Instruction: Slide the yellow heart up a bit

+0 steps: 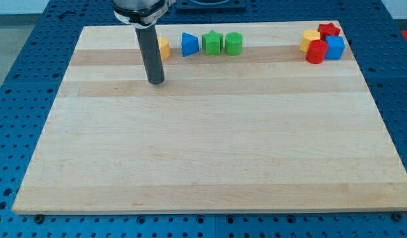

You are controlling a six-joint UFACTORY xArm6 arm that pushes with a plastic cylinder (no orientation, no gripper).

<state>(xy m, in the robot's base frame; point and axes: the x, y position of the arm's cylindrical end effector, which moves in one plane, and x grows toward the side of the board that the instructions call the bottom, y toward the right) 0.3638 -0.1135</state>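
Note:
A yellow block [164, 47] lies near the view's top, left of centre, with its left part hidden behind my rod; its shape cannot be made out. My tip [155, 82] rests on the board just below and slightly left of this block, apart from it. A second yellow block [310, 39] sits in a cluster at the view's top right; its shape is also unclear.
Right of the near yellow block stand in a row a blue block [189, 44], a green star [211, 43] and a green cylinder [234, 43]. The top right cluster also holds a red star [329, 30], a red block [316, 52] and a blue cube [334, 47]. The wooden board [210, 158] ends close above the row.

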